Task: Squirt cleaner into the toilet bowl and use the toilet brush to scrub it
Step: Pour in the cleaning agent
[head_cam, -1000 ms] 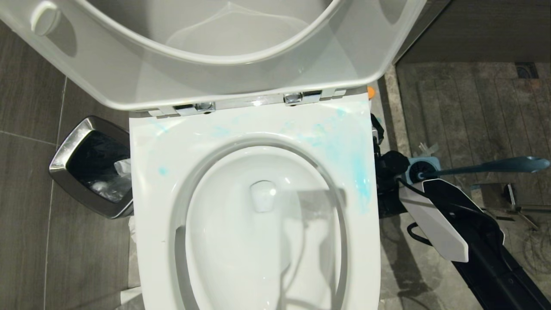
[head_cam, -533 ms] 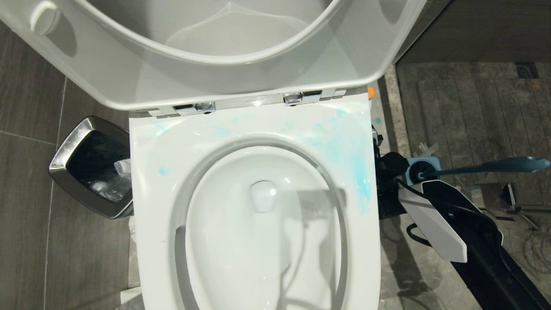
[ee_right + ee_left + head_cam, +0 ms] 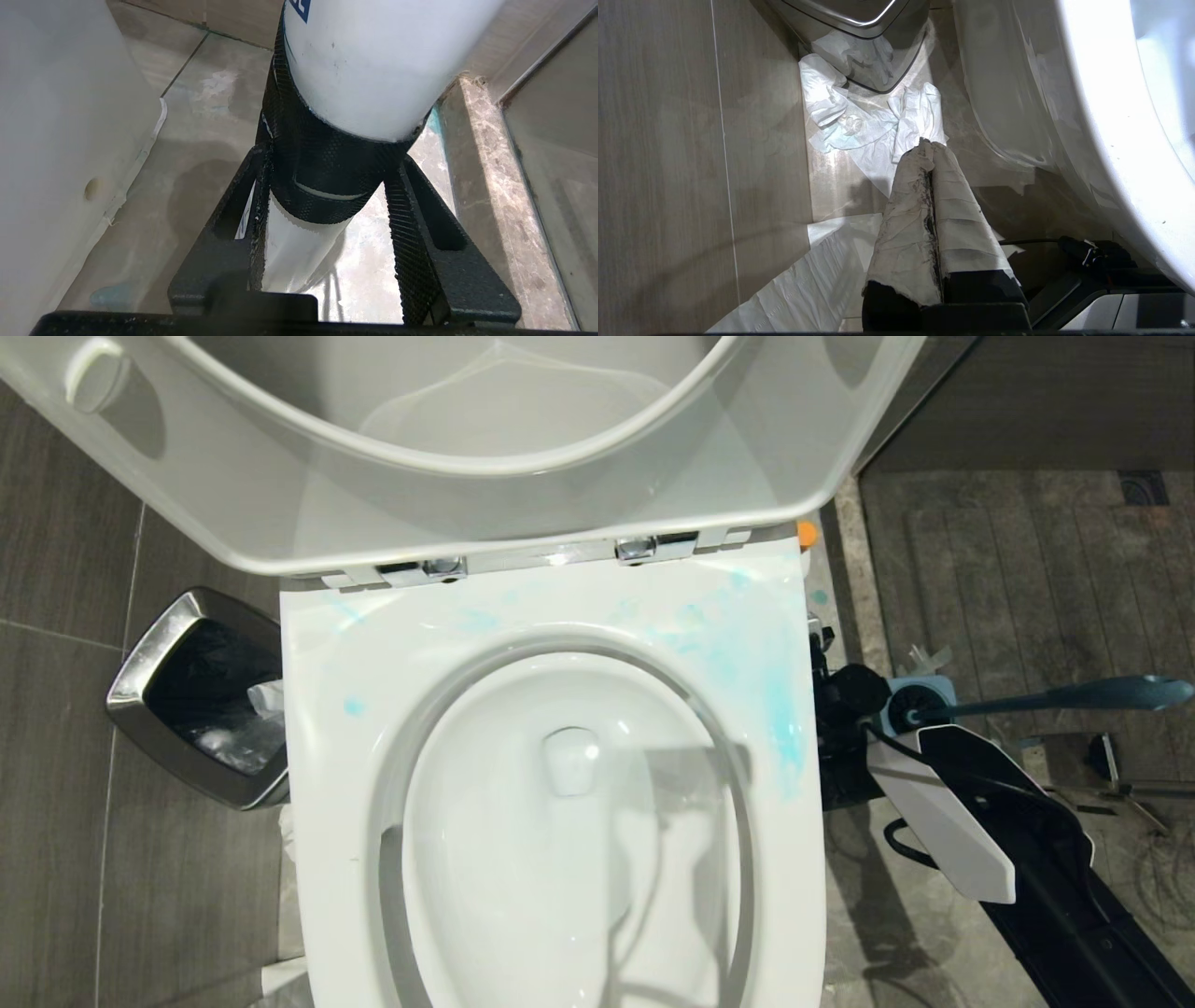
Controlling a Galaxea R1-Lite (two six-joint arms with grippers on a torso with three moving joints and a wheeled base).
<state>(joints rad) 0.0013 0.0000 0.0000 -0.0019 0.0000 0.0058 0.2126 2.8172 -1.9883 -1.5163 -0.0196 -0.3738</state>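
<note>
While the bowl (image 3: 560, 840) lies open with blue smears on its rim, the cleaner (image 3: 373, 65) is flanked by the right tool (image 3: 327, 205) on the floor beside the toilet, fingers (image 3: 411, 219) against its black sleeve. The left tool (image 3: 931, 186) is pressed together by the bin (image 3: 859, 18). The brush (image 3: 1055, 698) is kept in its holder (image 3: 920, 695).

Left hand (image 3: 930, 186) pointing down at floor, fingers (image 3: 906, 219) pressed together, wrapped in dirty white tape. Crumpled white tissue (image 3: 859, 121) on the tiles just past the fingertips, touching the base of the silver-rimmed waste bin (image 3: 859, 18). Flat paper sheet (image 3: 817, 280) nearer the wrist. Toilet bowl (image 3: 1111, 140) outer wall alongside, black cable (image 3: 1083, 247) at its foot
</note>
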